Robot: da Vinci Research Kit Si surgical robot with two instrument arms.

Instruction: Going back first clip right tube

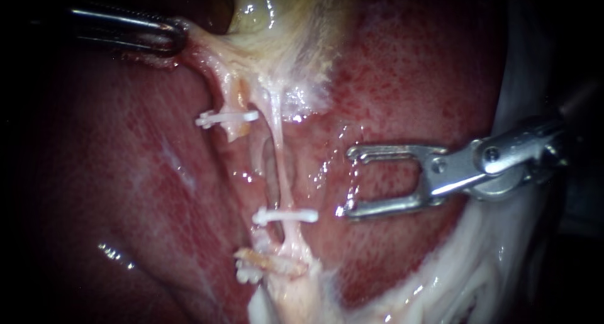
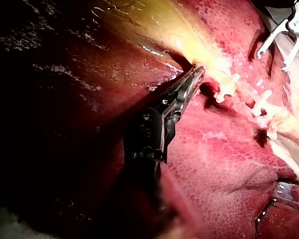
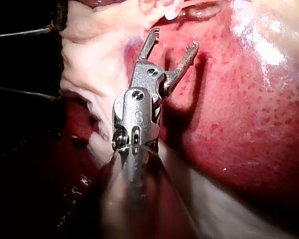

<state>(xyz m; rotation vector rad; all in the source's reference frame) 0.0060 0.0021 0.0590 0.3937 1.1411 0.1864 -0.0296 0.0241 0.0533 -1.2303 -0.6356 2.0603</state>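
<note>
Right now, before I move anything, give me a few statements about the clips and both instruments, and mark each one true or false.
1. The right instrument has open jaws holding nothing. True.
2. Only one white clip shows. False: three show, the upper clip, the middle clip and the lowest clip.
3. The left instrument has its jaws shut on pale tissue beside the gallbladder. True.
4. The right instrument's jaws touch the middle clip. False: they sit apart from it, with bare liver showing between.
</note>
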